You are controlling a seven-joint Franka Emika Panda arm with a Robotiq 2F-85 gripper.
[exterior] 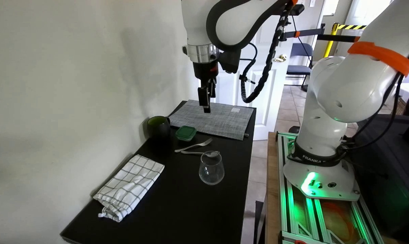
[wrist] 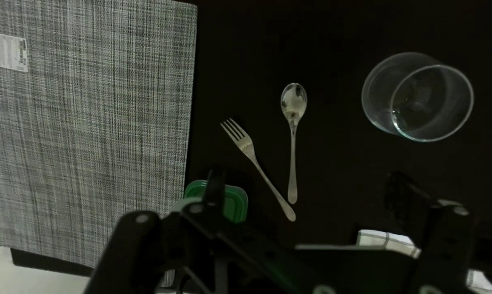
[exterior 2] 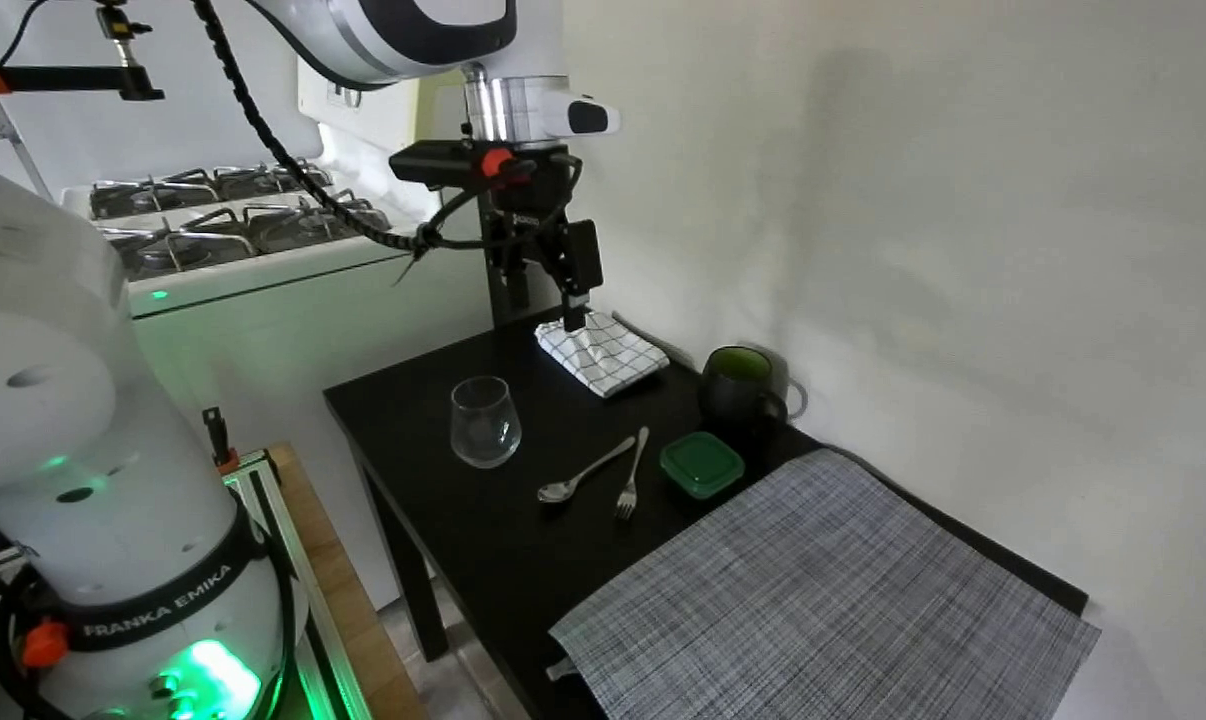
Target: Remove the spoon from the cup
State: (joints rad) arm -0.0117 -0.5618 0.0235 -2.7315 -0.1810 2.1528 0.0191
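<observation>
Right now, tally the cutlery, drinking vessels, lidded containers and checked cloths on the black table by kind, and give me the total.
Cutlery: 2 (spoon, fork)
Drinking vessels: 2 (clear glass, dark mug)
Lidded containers: 1 (green-lidded tub)
Checked cloths: 1 (white checked towel)
Total: 6

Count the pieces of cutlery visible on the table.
2: the spoon, right of the fork in the wrist view, and that fork, between the spoon and the green container. Any under the cloth or mat would be hidden.
</observation>
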